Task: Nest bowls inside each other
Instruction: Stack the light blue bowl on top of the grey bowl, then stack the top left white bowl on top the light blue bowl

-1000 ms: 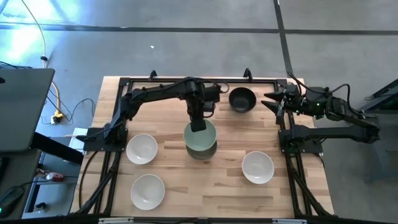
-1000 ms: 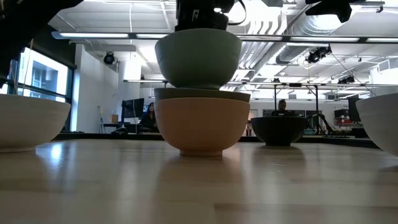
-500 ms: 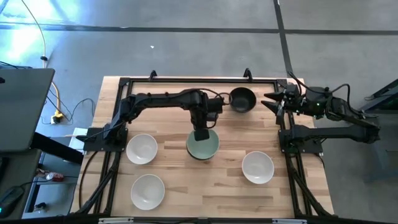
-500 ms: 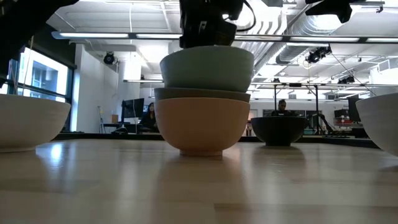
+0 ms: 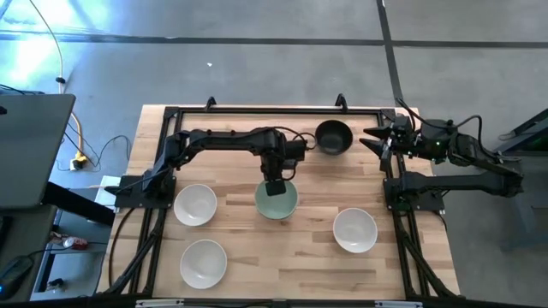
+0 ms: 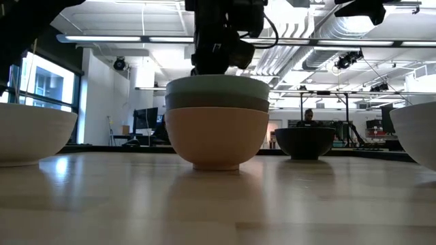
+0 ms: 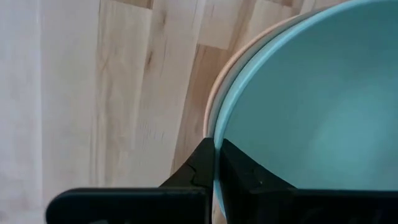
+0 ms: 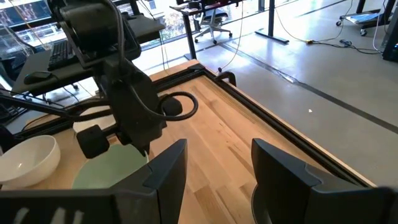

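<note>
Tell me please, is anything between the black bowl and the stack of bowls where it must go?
Nothing visible stands on the table between the black bowl and the stack; only the left gripper is in the way, jaws shut on the mint bowl's rim.

Open-plan lab: exposed ceiling ducts [image 6: 320,30], desks with office chairs [image 8: 214,25].

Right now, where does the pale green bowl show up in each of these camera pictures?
High view: mint green bowl at table centre, under the left gripper.
Low view: top of the stack, above the peach bowl.
Left wrist view: fills the right side.
Right wrist view: lower left.
Shared landmark: the left gripper pinching its rim.
</note>
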`<state>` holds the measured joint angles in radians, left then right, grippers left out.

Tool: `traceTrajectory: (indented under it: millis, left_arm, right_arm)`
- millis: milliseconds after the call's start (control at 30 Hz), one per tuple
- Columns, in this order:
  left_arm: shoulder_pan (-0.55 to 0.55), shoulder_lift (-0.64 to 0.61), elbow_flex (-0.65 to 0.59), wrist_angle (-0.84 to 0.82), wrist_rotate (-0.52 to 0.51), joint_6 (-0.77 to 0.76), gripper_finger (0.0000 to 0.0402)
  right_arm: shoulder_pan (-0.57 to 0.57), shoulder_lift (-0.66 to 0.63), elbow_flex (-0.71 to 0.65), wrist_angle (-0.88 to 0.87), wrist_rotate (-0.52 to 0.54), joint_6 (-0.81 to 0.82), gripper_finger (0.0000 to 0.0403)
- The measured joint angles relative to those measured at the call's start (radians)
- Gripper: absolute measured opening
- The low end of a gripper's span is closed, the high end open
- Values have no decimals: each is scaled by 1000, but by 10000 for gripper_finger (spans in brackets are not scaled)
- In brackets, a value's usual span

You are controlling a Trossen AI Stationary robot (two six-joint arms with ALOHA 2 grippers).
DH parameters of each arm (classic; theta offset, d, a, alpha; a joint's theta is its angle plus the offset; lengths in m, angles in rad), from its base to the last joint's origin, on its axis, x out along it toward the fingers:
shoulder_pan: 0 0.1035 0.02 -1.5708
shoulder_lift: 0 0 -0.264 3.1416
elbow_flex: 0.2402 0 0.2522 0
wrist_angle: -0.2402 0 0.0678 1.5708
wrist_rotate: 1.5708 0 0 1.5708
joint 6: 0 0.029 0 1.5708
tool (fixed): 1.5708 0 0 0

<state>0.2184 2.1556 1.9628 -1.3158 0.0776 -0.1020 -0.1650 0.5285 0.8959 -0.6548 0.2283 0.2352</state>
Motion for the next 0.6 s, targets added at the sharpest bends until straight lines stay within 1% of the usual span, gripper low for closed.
traceTrajectory:
  millis: [233,300,400,600]
  left_arm:
    - [-5,3,-11,15,4,-2,1]
    - [-5,3,-11,26,5,-12,8]
    - [-5,3,-4,30,3,-18,36]
    - [-5,0,57,28,4,-10,107]
  right_arm:
    - [0,0,0,0,0,0,172]
    - [0,0,0,0,0,0,172]
    - [0,0,0,0,0,0,172]
    - [0,0,0,0,0,8,172]
